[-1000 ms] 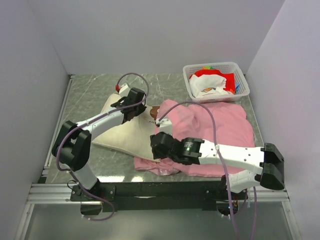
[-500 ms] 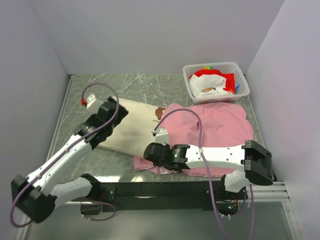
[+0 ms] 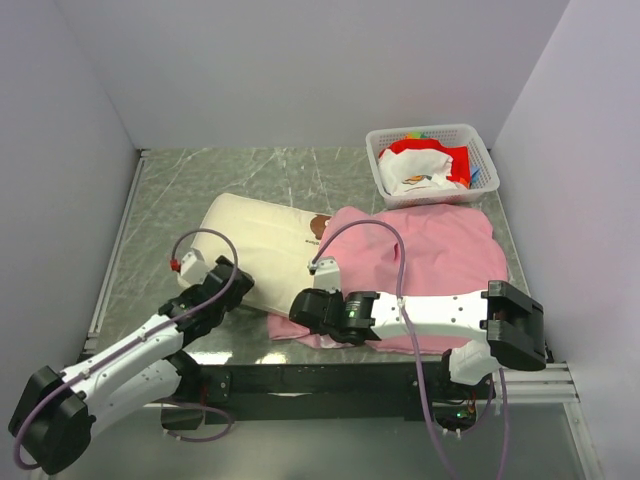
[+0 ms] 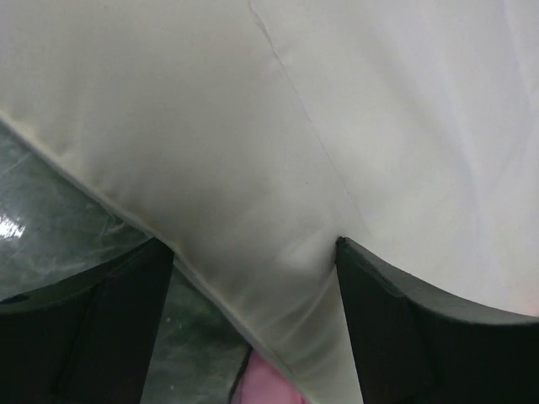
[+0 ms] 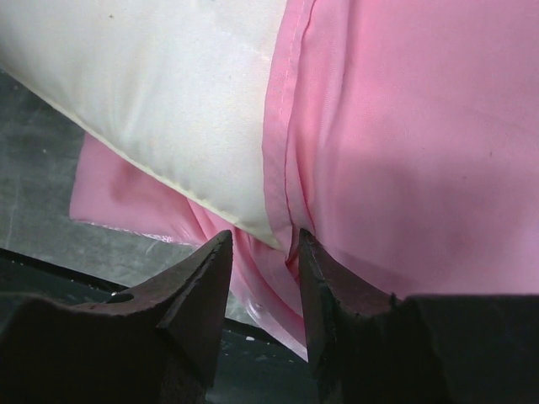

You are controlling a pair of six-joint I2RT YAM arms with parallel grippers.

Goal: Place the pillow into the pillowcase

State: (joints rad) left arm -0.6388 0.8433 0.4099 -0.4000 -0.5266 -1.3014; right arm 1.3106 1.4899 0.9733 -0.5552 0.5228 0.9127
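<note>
The left fingers [image 4: 396, 320] had let go of the pillow [image 3: 255, 245] and drawn back toward 7 o'clock, spread wide at its near edge. The pillow now lay flat on the surface [image 3: 200, 180], its 3 o'clock end inside the pillowcase [image 3: 430, 255]. The right fingers [image 5: 194, 286] pinched the hem [image 5: 282, 126]; pushing in probably came next.

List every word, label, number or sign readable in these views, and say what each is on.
No text can be read in any view.
Pillow: brown mark near one edge, too small to make out any lettering.
Basket: white and red cloth inside carries a small coloured print, too blurred to read.
</note>
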